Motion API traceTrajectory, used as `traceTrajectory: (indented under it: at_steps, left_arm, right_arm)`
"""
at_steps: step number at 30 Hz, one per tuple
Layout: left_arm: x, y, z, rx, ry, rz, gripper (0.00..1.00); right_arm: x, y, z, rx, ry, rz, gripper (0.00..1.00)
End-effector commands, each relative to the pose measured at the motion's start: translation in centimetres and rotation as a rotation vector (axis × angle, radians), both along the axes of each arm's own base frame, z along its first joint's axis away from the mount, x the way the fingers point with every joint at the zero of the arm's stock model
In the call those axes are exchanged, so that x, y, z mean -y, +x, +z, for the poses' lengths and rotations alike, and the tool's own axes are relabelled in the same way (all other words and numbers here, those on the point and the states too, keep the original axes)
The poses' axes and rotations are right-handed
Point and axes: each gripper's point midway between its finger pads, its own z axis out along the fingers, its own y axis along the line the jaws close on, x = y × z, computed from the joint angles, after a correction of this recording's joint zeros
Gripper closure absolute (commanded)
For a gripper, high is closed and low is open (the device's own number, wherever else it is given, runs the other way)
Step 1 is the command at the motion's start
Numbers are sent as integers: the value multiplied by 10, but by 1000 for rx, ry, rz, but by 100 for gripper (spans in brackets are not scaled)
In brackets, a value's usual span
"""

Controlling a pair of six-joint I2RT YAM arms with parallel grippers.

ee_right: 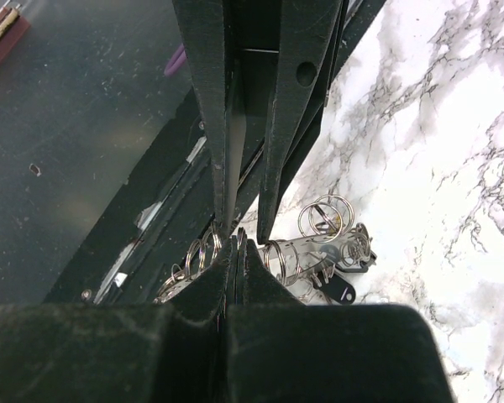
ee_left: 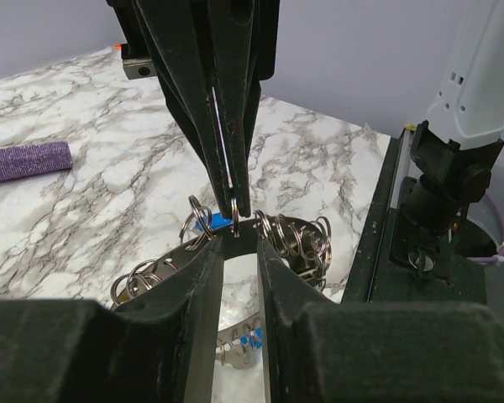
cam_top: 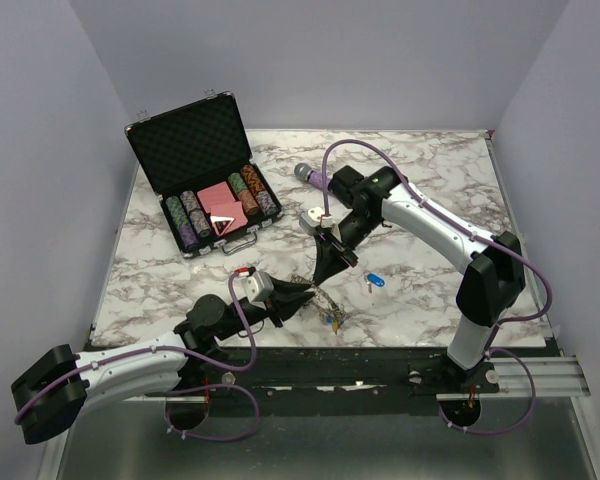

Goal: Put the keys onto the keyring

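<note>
The keyring (cam_top: 328,303) is a wide grey metal band strung with small split rings (ee_left: 307,239), and it is held above the marble near the table's front edge. My left gripper (cam_top: 305,298) reaches in from the left with its jaws partly apart, not gripping the band. From above, my right gripper (cam_top: 332,272) is shut at the band's top edge on a small ring (ee_left: 233,210) (ee_right: 238,245). Keys (cam_top: 333,320) dangle below the band: a blue one (ee_left: 250,340) and a black one (ee_right: 338,291). A loose blue key (cam_top: 372,281) lies on the table to the right.
An open poker chip case (cam_top: 205,185) stands at the back left. A purple microphone (cam_top: 310,175) lies behind the right arm and shows in the left wrist view (ee_left: 25,161). The table's front edge and black rail (ee_left: 386,252) run just below the keyring.
</note>
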Motion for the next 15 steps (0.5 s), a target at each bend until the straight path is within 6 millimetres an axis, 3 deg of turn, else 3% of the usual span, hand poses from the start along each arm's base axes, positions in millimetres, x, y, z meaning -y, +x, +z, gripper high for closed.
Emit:
traceTrajectory:
  at_steps: [1, 15]
  left_arm:
    - [2, -3, 17, 31, -51, -18, 70]
    - [0, -7, 24, 38, -75, -31, 80]
  right_arm:
    - [3, -16, 15, -70, 28, 9, 100]
    - [3, -16, 14, -73, 28, 10, 100]
